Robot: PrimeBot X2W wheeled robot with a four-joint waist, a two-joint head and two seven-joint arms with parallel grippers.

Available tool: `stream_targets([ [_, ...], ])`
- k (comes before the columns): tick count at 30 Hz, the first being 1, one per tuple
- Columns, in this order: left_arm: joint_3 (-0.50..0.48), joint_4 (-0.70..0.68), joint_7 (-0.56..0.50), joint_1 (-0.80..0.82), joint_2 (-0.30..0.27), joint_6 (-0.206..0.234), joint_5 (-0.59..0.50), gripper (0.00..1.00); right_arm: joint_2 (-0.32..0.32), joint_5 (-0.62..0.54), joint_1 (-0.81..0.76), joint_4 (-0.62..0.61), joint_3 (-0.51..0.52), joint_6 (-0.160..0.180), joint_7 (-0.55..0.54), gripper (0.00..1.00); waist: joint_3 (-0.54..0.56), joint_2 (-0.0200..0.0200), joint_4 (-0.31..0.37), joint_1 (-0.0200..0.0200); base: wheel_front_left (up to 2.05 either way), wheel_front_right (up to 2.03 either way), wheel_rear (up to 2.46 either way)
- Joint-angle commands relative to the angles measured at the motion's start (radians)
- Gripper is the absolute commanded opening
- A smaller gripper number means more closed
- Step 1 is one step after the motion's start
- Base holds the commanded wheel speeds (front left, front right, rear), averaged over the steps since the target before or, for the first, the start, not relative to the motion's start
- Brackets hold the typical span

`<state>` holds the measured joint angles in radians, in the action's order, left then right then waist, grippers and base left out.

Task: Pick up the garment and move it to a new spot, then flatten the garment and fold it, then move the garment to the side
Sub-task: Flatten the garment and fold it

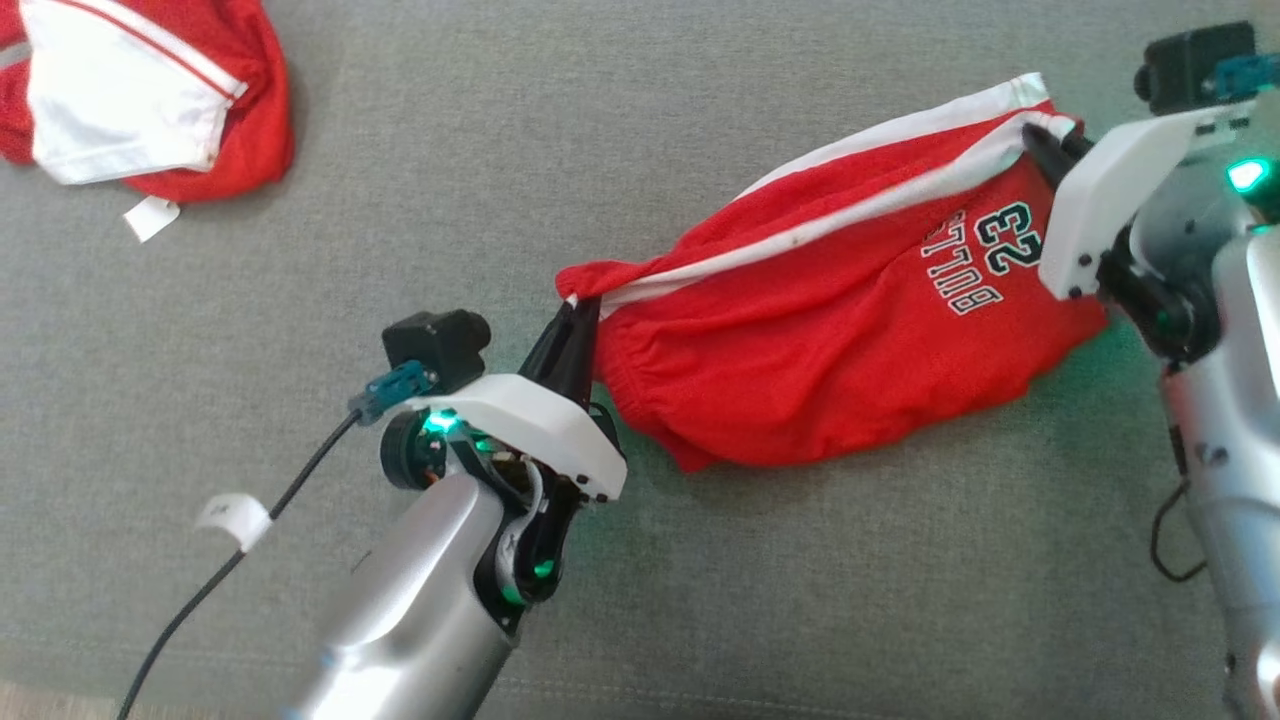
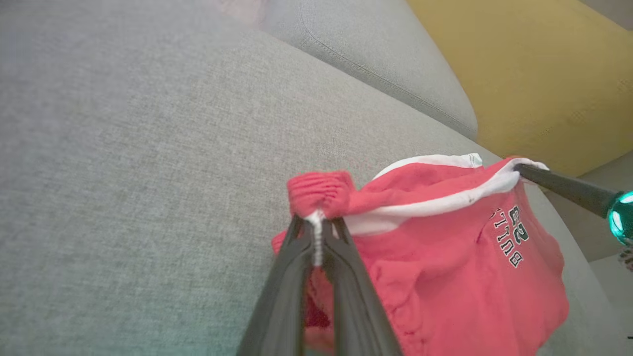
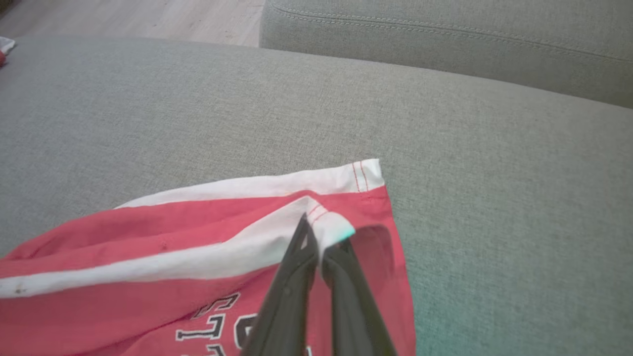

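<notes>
The shorts (image 1: 830, 330) are stretching across the middle-right of the grey woven sofa seat (image 1: 700, 100). They are a soft red knit, with a white side stripe pulling taut along the top edge and dark "BULLS 23" lettering near the right end. The elastic waistband is bunching into ruffles at the left end, and the body is sagging in loose folds below the stripe. The left gripper (image 1: 578, 310) is pinching that gathered waistband corner, its fingers squeezing tight on the cloth. The right gripper (image 1: 1040, 140) is clamping the white hem corner at the other end, its fingers likewise pressing together. A second red-and-white garment (image 1: 150, 90) is lying crumpled at the seat's far left, well apart. A black cable (image 1: 250, 530) is trailing from the left wrist. A yellow surface (image 2: 544, 64) is showing beyond the sofa's padded edge.
</notes>
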<state>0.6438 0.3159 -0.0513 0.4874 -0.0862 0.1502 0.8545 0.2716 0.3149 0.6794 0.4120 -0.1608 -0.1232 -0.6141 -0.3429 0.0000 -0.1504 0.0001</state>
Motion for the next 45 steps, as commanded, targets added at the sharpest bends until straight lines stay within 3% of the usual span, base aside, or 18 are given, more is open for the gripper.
stream_targets([
  [1,-0.028,-0.014,0.005,0.038,-0.002,0.000,0.011,0.00,0.006,-0.008,0.047,-0.002,-0.017,-0.008,0.024,0.95,0.000,0.0000,-0.005,-0.0001,0.00,0.00,0.00],
  [2,-0.029,-0.005,0.011,0.041,0.002,0.005,0.011,0.00,0.003,-0.010,0.061,0.020,-0.020,-0.008,0.042,1.00,0.001,0.0000,-0.008,-0.0001,0.00,0.00,0.00],
  [3,-0.032,0.002,0.020,0.043,0.005,0.010,0.013,0.07,0.000,-0.011,0.074,0.042,-0.021,-0.008,0.066,1.00,0.002,0.0000,-0.009,-0.0001,0.00,0.00,0.00],
  [4,-0.033,0.008,0.028,0.044,0.009,0.015,0.014,0.29,-0.004,-0.013,0.086,0.061,-0.020,-0.008,0.094,1.00,0.003,0.0000,-0.010,-0.0001,0.00,0.00,0.00],
  [5,-0.032,0.014,0.034,0.046,0.011,0.018,0.013,0.72,-0.007,-0.014,0.097,0.080,-0.021,-0.008,0.122,1.00,0.004,0.0000,-0.011,-0.0001,0.00,0.00,0.00],
  [6,-0.031,0.019,0.040,0.048,0.013,0.021,0.012,1.00,-0.008,-0.016,0.106,0.096,-0.025,-0.008,0.152,1.00,0.005,0.0000,-0.012,-0.0001,0.00,0.00,0.00],
  [13,-0.021,0.024,0.074,0.030,0.008,0.026,-0.002,1.00,-0.010,-0.003,0.130,0.194,-0.060,-0.008,0.293,1.00,0.024,0.0000,-0.006,-0.0001,0.00,0.00,0.00],
  [18,-0.019,-0.017,0.122,-0.023,-0.036,0.021,-0.026,1.00,0.018,0.019,0.108,0.225,-0.088,-0.008,0.332,1.00,0.056,0.0000,0.003,-0.0001,0.00,0.00,0.00],
  [25,-0.044,-0.116,0.201,-0.130,-0.146,0.066,-0.080,1.00,0.084,0.064,0.021,0.267,-0.120,-0.008,0.302,1.00,0.116,0.0000,-0.004,-0.0001,0.00,0.00,0.00],
  [31,-0.088,-0.231,0.228,-0.236,-0.245,0.138,-0.105,1.00,0.106,0.105,-0.058,0.302,-0.104,-0.008,0.272,1.00,0.128,0.0000,-0.036,-0.0001,0.00,0.00,0.00],
  [41,-0.119,-0.327,0.226,-0.308,-0.289,0.185,-0.095,1.00,0.076,0.101,-0.071,0.385,-0.063,-0.008,0.241,1.00,0.110,0.0000,-0.074,-0.0001,0.00,0.00,0.00],
  [43,-0.122,-0.336,0.225,-0.314,-0.292,0.192,-0.095,1.00,0.065,0.107,-0.071,0.387,-0.068,-0.008,0.234,0.49,0.112,0.0000,-0.074,-0.0001,0.00,0.00,0.00],
  [45,-0.123,-0.342,0.228,-0.319,-0.295,0.196,-0.097,1.00,0.057,0.109,-0.070,0.382,-0.076,-0.008,0.240,0.24,0.118,0.0000,-0.069,-0.0001,0.00,0.00,0.00],
])
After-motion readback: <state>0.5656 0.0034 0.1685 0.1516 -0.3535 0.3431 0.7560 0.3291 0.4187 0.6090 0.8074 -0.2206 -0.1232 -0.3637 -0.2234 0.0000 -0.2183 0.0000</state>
